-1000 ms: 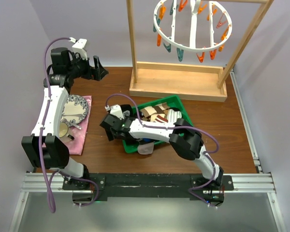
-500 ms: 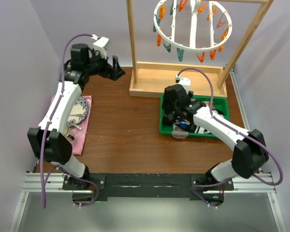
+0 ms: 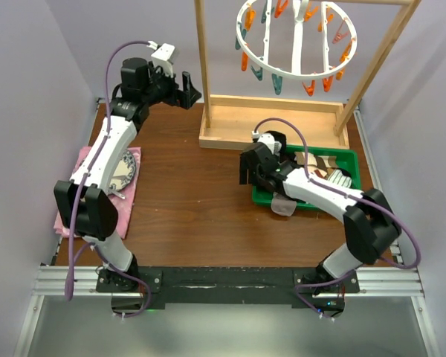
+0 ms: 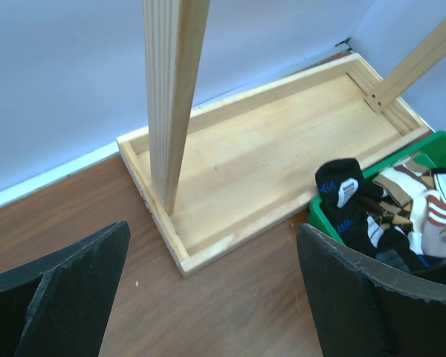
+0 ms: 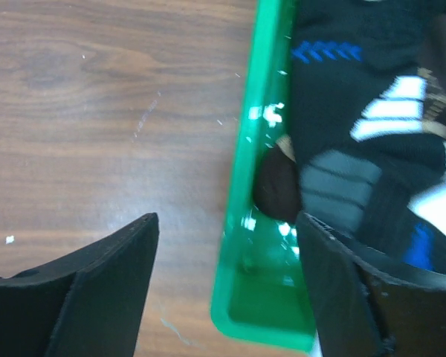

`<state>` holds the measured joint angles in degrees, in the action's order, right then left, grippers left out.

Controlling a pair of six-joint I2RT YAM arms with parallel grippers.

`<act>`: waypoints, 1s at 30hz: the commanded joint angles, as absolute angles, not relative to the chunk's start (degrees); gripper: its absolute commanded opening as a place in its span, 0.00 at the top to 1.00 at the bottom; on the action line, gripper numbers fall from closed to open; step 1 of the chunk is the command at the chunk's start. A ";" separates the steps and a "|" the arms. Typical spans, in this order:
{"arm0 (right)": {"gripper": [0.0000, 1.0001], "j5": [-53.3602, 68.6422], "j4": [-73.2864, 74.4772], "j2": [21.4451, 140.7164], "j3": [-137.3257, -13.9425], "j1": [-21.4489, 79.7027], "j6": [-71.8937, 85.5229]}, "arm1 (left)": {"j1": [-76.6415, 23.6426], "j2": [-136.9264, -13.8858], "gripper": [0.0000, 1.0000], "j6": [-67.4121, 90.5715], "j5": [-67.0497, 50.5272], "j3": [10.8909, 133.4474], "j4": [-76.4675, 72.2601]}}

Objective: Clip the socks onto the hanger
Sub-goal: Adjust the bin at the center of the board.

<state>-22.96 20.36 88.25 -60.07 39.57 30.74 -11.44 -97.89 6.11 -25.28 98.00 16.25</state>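
The green tray (image 3: 349,158) sits on the right half of the table (image 3: 193,216), its far rim just beside the base of the wooden frame (image 3: 275,128). The socks (image 3: 323,165) lie heaped inside it, and one pale sock (image 3: 285,205) droops over the tray's near rim.

The right gripper (image 3: 247,168) hangs at the tray's left edge, jaws spread and holding nothing. Seen from its wrist, one finger stands over bare wood and the other over the dark socks, with the green wall between them.

The left gripper (image 3: 190,92), likewise spread wide and empty, hovers well to the left of the tray and beyond it, close to the frame's left post.

Left of the tray runs a broad stretch of bare tabletop. The hanger (image 3: 291,75) hangs high inside the frame, above and behind the tray.
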 commanded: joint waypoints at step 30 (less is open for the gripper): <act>0.73 -25.22 21.09 96.85 -60.91 46.49 35.42 | -16.79 -118.12 0.12 3.60 -12.21 116.19 -4.39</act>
<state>-25.80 20.32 95.37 -61.12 42.70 32.42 -16.99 -116.57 4.89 -8.82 113.34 -1.32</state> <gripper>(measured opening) 0.331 0.940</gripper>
